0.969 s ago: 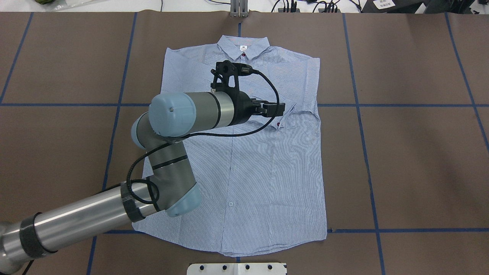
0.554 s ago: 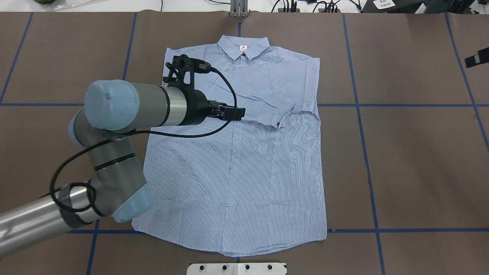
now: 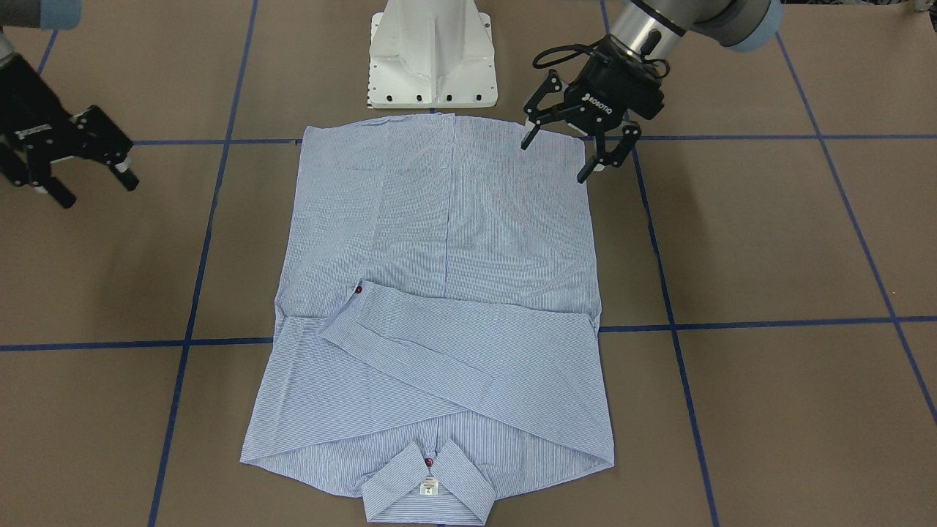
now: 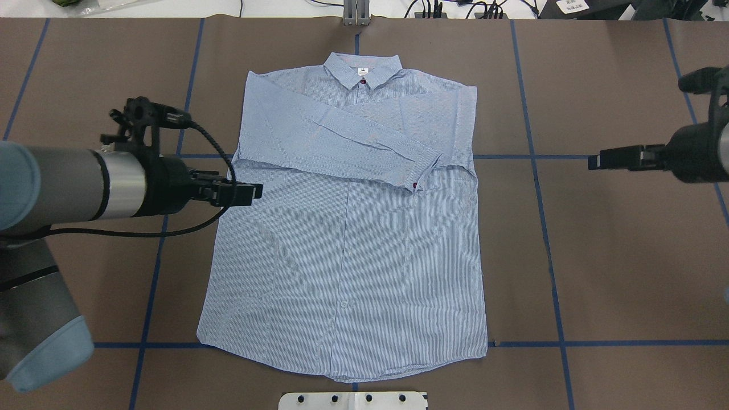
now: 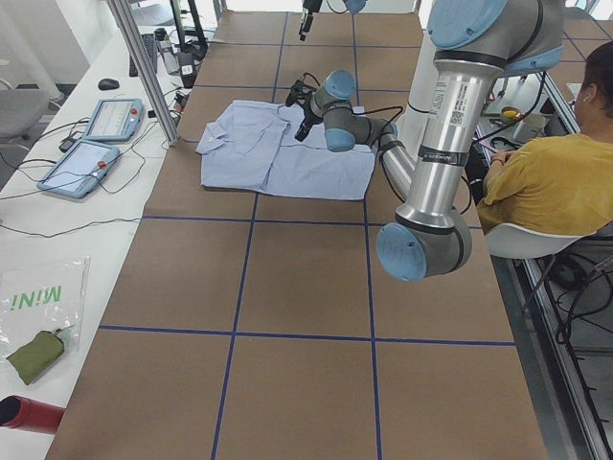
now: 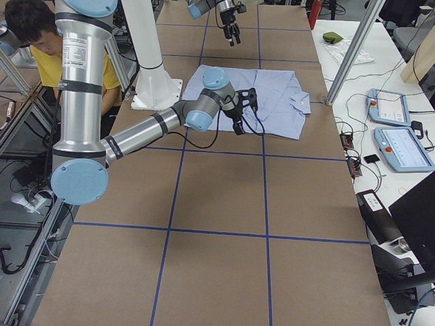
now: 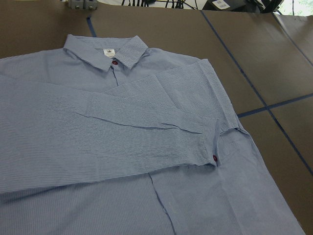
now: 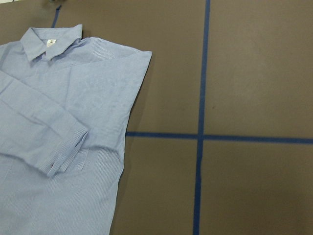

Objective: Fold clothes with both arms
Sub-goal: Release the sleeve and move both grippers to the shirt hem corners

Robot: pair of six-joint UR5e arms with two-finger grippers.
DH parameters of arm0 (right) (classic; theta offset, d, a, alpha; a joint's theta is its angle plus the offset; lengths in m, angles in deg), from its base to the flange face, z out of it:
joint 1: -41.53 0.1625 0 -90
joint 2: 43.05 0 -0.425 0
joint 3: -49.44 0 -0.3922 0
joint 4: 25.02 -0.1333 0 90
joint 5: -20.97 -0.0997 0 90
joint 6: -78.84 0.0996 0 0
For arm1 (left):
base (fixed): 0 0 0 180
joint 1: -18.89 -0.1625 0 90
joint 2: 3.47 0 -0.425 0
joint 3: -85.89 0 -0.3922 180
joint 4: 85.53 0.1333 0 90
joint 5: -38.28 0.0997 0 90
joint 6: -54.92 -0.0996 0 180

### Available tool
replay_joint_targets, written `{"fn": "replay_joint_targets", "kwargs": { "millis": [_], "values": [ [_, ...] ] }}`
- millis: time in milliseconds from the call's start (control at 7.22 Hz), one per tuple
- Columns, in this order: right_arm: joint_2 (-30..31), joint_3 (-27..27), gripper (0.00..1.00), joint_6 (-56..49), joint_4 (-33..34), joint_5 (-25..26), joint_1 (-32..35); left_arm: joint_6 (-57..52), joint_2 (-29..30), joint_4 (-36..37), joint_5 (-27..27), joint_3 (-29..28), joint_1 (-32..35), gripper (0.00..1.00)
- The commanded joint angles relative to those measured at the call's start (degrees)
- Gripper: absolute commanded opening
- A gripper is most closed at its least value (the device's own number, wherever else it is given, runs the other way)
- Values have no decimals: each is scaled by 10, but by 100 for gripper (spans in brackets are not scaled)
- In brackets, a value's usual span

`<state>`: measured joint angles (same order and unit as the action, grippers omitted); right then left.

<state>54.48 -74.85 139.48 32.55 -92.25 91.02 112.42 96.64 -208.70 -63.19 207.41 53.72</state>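
Note:
The light blue striped shirt (image 4: 347, 228) lies flat and front-up on the brown table, collar (image 4: 363, 68) at the far side. Both sleeves are folded across the chest, and the top cuff with a dark red button (image 4: 417, 181) rests right of centre. My left gripper (image 3: 555, 157) is open and empty; in the overhead view it (image 4: 253, 192) hovers at the shirt's left edge. My right gripper (image 3: 95, 189) is open and empty; overhead it (image 4: 593, 162) is well off the shirt's right side. The shirt also shows in the left wrist view (image 7: 146, 137) and the right wrist view (image 8: 58, 122).
The white pedestal base (image 3: 432, 55) stands at the robot's edge, just behind the shirt's hem. Blue tape lines (image 4: 535, 156) cross the brown table. A seated operator (image 5: 546, 182) is beside the robot. Teach pendants (image 5: 96, 144) lie on the side bench.
My left arm has pulled back from over the shirt's chest to its left edge, gripper empty. My right gripper has come into the overhead view from the right. The shirt has not moved.

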Motion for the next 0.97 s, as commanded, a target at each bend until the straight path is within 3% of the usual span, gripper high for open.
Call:
{"fn": "replay_joint_targets", "kwargs": {
  "millis": [0,138,277,554,692,831],
  "values": [
    [52,-54,100,147,-3,211,-222,89,-116,-26,19,41,1,100],
    [59,-54,100,208,2,342,-330,115,-145,-41,40,42,-14,100],
    [61,-54,100,242,2,396,-391,129,-175,-42,58,42,-42,100],
    [59,-58,100,250,17,418,-415,229,-182,-40,149,28,-155,100],
    [46,-93,100,249,111,405,-417,271,-178,-40,173,8,-201,100],
    [-12,-109,100,244,201,378,-402,305,-176,-40,204,-9,-239,100]
  ]
}}
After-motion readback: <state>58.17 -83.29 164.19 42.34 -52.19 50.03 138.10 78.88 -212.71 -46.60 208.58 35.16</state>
